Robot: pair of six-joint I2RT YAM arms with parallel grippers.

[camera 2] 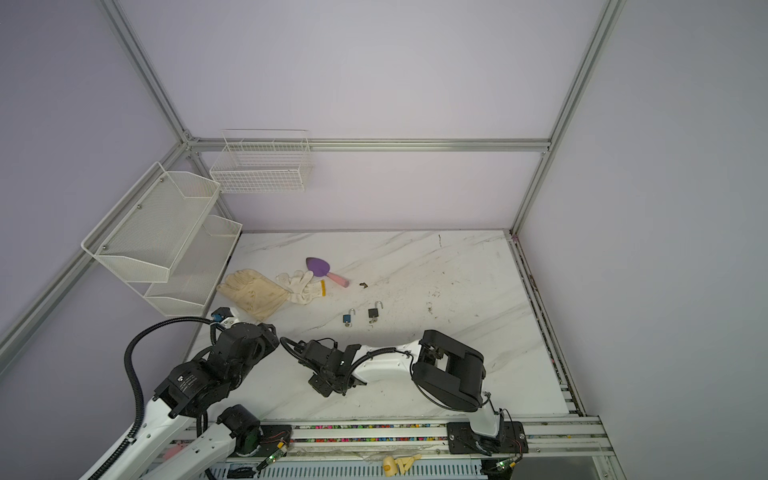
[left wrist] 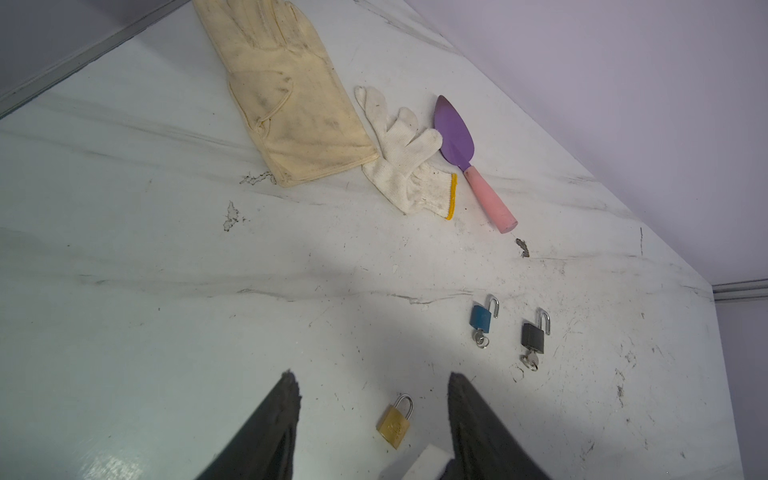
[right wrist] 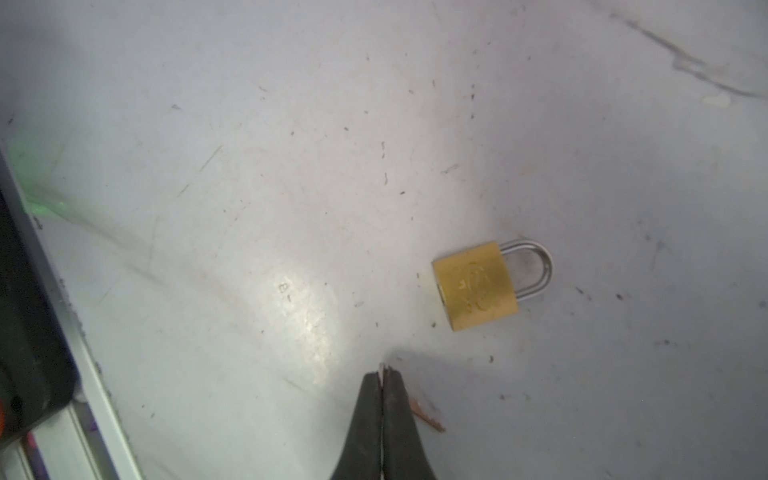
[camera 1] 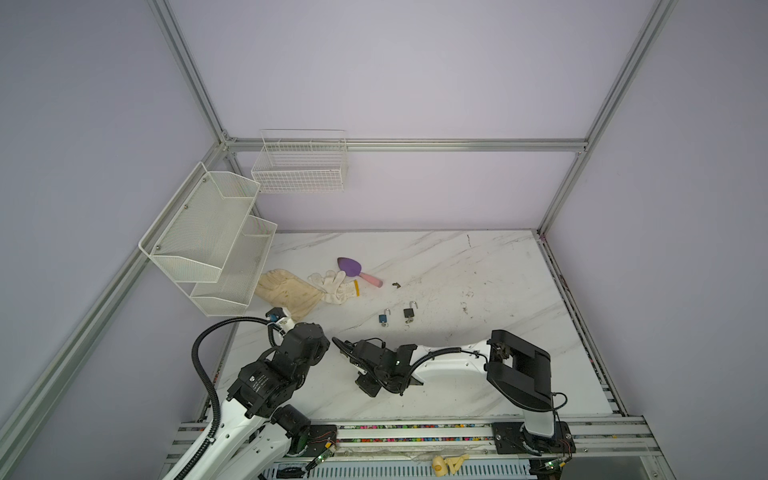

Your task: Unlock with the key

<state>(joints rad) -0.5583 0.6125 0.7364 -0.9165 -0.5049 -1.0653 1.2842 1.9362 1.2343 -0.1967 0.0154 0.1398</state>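
Right wrist view: right pincer was pressed together on a thin pale sliver, probably the key, near the brass padlock, which lay flat on the worktop, shackle closed. Left wrist view alone: left pincer stood apart, framing that padlock, presumably to steady it; blue padlock and black padlock lay open, keys inserted. In both top views the brass one was hidden.

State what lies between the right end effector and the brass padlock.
Only bare, scuffed tabletop. The right wrist view shows the right end effector and the brass padlock apart with nothing between them.
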